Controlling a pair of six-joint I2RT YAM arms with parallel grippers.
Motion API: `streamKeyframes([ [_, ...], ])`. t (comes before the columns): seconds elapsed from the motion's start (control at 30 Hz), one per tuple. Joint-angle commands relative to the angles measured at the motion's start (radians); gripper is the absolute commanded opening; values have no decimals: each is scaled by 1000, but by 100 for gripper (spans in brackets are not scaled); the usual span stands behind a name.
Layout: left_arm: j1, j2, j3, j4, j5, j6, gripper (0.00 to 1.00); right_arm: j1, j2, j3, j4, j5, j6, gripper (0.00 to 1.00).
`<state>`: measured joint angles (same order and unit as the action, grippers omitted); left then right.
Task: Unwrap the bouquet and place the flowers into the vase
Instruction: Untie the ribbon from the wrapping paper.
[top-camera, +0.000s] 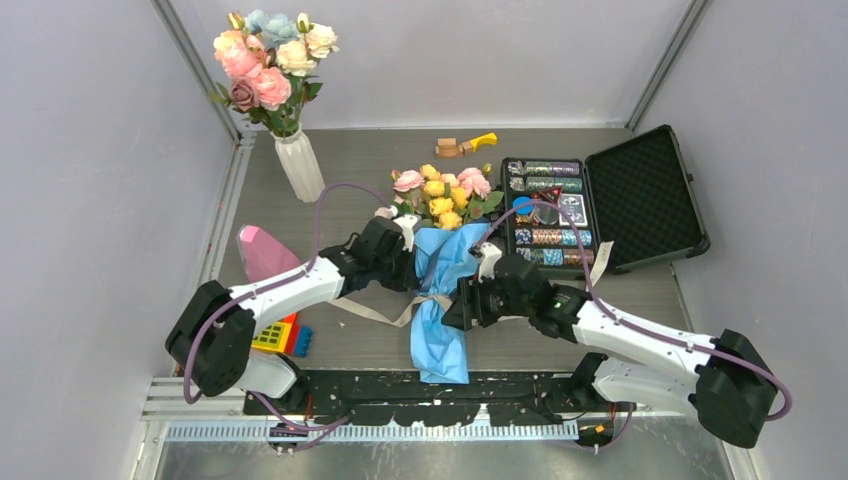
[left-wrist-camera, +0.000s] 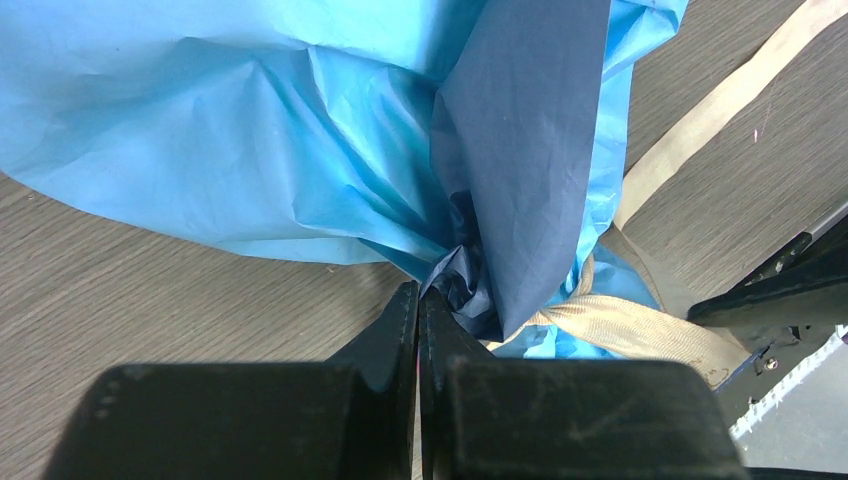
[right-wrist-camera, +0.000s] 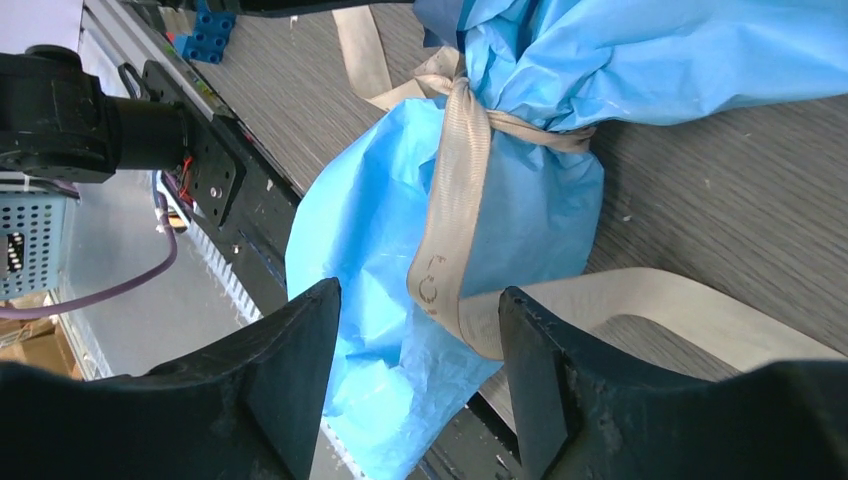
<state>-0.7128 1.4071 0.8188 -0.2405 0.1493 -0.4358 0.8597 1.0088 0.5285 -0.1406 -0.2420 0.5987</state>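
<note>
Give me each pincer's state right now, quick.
Left pincer: closed, tips against the paper wrap; a pinch cannot be told.
Right pincer: open astride the ribbon, not gripping.

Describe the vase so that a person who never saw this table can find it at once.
Look at the far left corner of the table. There stands the vase, upright, holding large pink, white and pale-blue blooms. It is white and ribbed, unlike the pink cone-shaped block nearer the arms.

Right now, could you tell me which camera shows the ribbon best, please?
The right wrist view: the ribbon circles the paper up close, loop and tail clear. The left wrist view catches part beside the paper; the top view shows it small.
</note>
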Motion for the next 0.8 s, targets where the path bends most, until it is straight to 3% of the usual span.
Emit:
streamKeyframes([
  [0.0, 7, -30, 39, 5, -20, 20, 0, -2, 59, 24, 84, -87, 2, 63],
  [0.07, 7, -31, 39, 6, -21, 20, 0, -1, 80, 40, 60, -90, -10, 56],
  [0.13, 7, -31, 38, 5, -23, 24, 0, -1, 86, 55, 34, -80, -23, 38],
  [0.17, 7, -32, 37, 4, -24, 27, 0, -1, 84, 63, 10, -74, -27, 20],
  [0.23, 7, -31, 35, 3, -18, 40, 0, -1, 76, 106, -48, -48, -43, 4],
  [0.5, 7, -62, 8, 35, 46, 97, 0, -1, 135, 347, -179, 159, -236, 0],
  [0.77, 7, -72, -1, 41, 48, 101, 0, -5, 342, 433, -117, 377, -361, 0],
])
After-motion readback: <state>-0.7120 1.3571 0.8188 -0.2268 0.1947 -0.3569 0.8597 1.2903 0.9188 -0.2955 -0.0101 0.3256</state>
